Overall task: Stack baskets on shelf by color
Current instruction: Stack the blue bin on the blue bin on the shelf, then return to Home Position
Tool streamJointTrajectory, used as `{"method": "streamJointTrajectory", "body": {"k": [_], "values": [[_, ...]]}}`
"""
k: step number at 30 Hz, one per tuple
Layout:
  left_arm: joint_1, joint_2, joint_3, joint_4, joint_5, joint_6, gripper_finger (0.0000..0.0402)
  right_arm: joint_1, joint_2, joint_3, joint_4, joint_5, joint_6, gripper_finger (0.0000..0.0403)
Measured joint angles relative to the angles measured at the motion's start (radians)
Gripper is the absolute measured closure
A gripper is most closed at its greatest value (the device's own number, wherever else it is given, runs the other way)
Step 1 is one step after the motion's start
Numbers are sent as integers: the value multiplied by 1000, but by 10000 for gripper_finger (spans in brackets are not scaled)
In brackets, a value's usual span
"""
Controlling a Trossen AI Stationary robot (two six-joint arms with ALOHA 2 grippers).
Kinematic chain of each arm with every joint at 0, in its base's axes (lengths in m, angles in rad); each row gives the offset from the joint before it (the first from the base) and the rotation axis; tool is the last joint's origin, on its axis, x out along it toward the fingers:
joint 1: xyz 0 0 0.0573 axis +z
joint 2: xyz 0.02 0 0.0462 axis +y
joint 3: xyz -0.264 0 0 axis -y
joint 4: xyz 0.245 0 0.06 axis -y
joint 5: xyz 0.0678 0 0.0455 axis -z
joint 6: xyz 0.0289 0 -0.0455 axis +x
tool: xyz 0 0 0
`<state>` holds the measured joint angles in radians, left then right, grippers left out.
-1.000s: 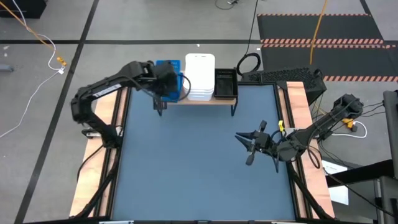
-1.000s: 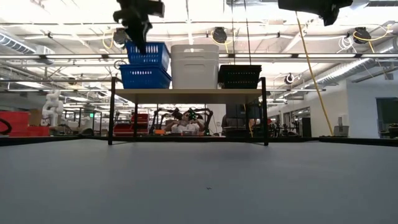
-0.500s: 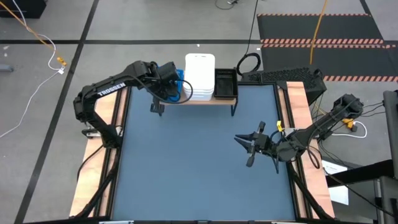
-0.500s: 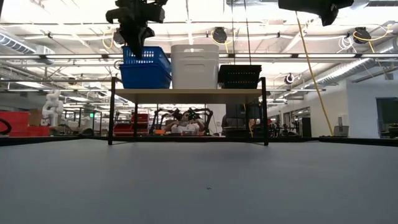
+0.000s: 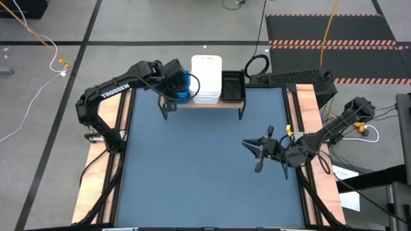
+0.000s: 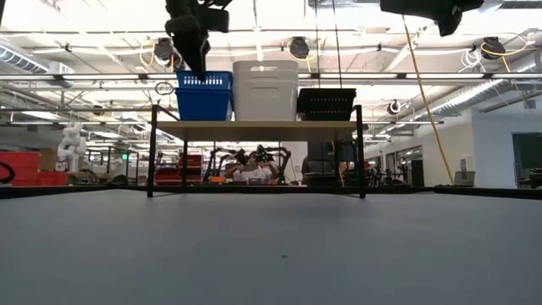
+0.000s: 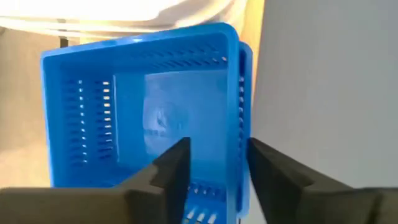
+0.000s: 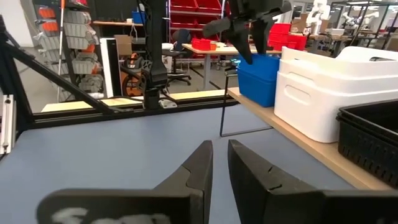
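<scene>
Three groups of baskets are standing in a row on the shelf, which is sitting at the upper middle of the high view, at the far edge of the dark-blue table. The blue baskets are occupying the left end of the shelf, the white baskets are standing in the middle, touching the blue ones, and the black baskets are resting at the right end; how many are nested in each stack I cannot tell from these views. In the low view the blue stack is looking lower than the white one and higher than the black one. The left gripper is hanging directly above the blue stack, reaching in from the upper left of the high view, and its fingers are going down over the rim of the top blue basket. In the left wrist view the two dark fingers are standing apart, with the near wall of the blue basket between them, and they are not pressing on it as far as I can see. The right gripper is waiting well apart from the shelf, above the right middle of the table, and in its own wrist view its fingers are nearly together with only a narrow gap, holding nothing.
</scene>
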<state>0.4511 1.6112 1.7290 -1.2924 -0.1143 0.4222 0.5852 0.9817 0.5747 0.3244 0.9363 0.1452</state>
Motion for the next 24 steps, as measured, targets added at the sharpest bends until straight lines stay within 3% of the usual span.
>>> {"method": "streamJointTrajectory", "body": {"k": [4,8,15,18,21,24], "values": [[-2,-10,0,-34,-12,-4,195,1,0,0,-1,-1,-4,360],[-12,-44,0,-55,-97,-65,155,1,0,0,-11,-1,-1,360],[-26,-197,-20,-8,-101,-275,148,-13,0,0,-80,0,24,360],[-37,-313,-145,158,-91,-299,168,-52,0,0,-102,1,-6,360],[-53,-439,-346,385,-66,-299,193,-107,-24,0,-103,-5,-111,360],[-83,-548,-551,613,-43,-299,217,-166,-94,0,-90,-118,-245,360]]}}
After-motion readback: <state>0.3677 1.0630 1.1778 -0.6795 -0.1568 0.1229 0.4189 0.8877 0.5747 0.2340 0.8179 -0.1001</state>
